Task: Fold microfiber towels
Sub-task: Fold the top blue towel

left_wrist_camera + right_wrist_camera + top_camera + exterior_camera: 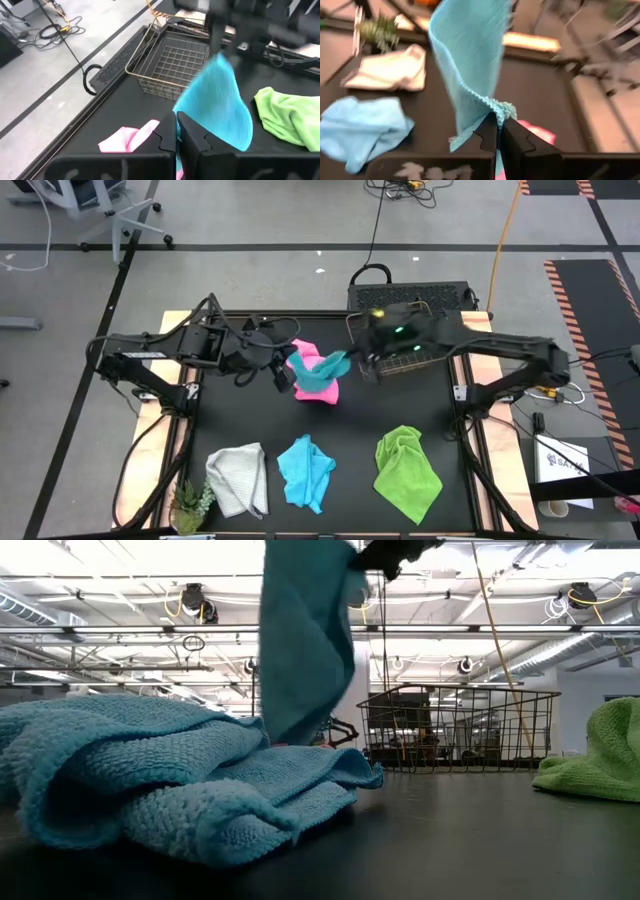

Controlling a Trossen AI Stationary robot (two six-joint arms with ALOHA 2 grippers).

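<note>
Crumpled light blue towel (170, 775): near edge of tabletop (350, 425), between white-grey towel (240, 477) and lime green towel (408, 470). Second blue towel (322, 370): lifted mid-table over pink towel (318, 388), left gripper (281, 374) and right gripper (366, 363) each clenched on a corner. Wire basket (410, 352): far edge.

We find no legible text anywhere; white box (565, 463) on floor right of table (420, 405) carries dark logo, lettering too small for us to read.
</note>
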